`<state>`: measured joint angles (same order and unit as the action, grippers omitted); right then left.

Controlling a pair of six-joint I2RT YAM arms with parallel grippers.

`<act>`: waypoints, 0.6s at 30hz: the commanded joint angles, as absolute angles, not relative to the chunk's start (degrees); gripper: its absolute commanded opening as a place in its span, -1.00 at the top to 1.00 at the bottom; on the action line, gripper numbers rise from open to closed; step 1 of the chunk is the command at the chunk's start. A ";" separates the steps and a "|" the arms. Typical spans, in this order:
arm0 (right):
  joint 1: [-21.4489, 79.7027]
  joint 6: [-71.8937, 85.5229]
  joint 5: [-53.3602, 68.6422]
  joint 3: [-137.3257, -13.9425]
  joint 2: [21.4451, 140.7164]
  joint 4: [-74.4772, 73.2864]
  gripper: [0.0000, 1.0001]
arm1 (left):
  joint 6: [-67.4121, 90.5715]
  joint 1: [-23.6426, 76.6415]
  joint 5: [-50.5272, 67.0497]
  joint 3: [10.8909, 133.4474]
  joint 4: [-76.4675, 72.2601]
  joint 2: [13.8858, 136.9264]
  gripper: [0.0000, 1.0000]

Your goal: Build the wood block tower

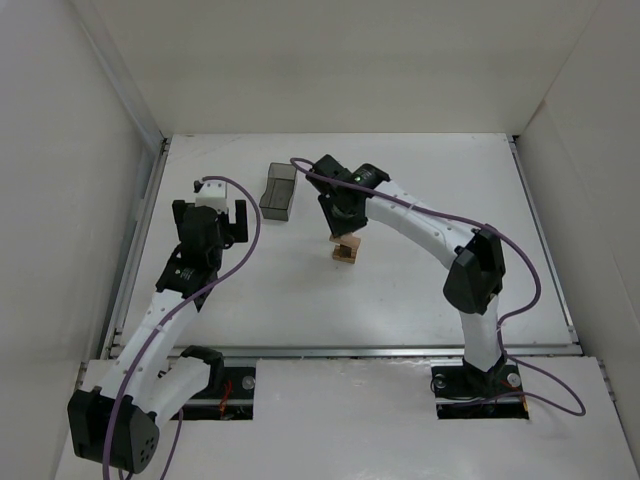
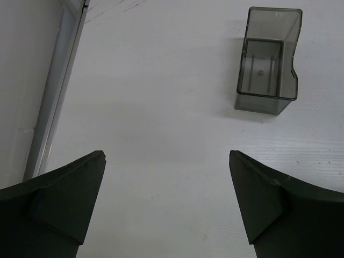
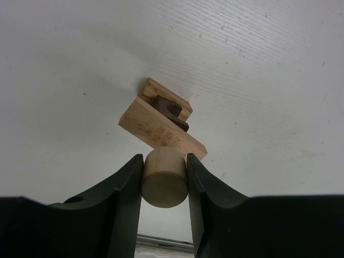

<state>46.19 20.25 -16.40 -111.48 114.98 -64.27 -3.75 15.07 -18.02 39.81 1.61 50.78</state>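
A lab rig — plain white enclosure around table.

The right arm reaches over the white worktop from the near right corner toward the middle. Its pincer points down directly above the wood block tower, a small tan stack at mid-worktop. A dark grey bin lies toward the far edge, just left of that pincer. The left arm runs along the left edge — its pincer has jaws apart, well apart from bin and tower.
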 commanded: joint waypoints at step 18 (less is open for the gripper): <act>46.23 18.63 -16.08 -109.42 116.54 -61.17 0.97 | -2.99 14.59 -18.37 39.55 0.62 49.48 -0.98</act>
